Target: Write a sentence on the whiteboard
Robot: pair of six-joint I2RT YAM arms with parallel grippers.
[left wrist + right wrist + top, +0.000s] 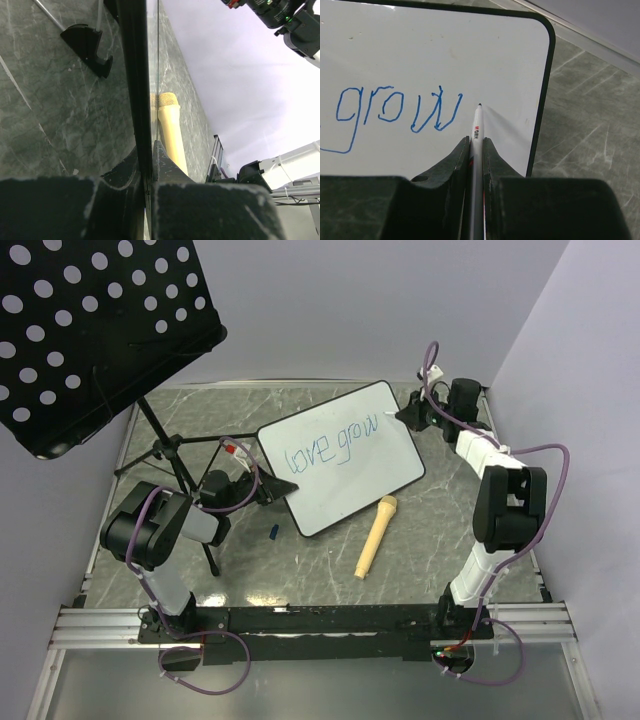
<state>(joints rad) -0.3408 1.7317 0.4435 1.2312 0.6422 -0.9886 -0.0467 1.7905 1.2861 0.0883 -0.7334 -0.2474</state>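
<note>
The whiteboard (345,465) lies tilted at the table's middle, with blue letters "love grow" (330,445) on it. My left gripper (262,490) is shut on the board's left edge (137,100), seen edge-on in the left wrist view. My right gripper (408,417) is shut on a white marker (477,135) at the board's far right corner. The marker's tip sits just right of the "w" of "grow" (395,107) on the whiteboard (420,50), at or just above the surface.
A black perforated music stand (90,330) on a tripod (175,455) looms over the left side. A tan microphone-shaped object (375,537) lies in front of the board, also in the left wrist view (170,130). A small blue cap (273,532) lies near the left gripper.
</note>
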